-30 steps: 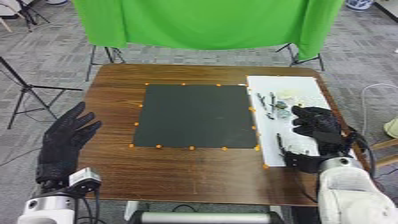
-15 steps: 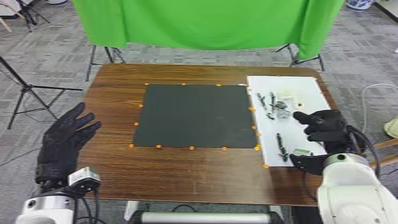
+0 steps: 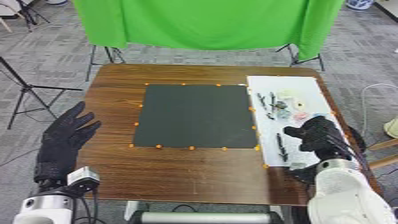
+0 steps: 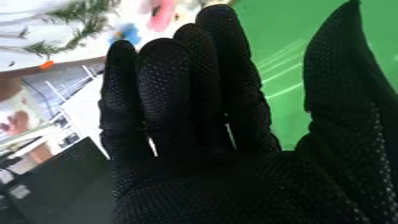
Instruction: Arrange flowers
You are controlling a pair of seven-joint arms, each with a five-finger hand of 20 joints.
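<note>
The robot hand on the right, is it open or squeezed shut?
Open. In the right wrist view, the right robot hand has straight fingers, and its thumb stands apart from them.

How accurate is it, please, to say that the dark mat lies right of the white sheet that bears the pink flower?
Not quite: in the head view the dark mat lies left of the white sheet, which does bear the pink flower.

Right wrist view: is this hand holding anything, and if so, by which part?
Nothing is held: the right hand has straight fingers, its thumb stands apart, and nothing is between them.
</note>
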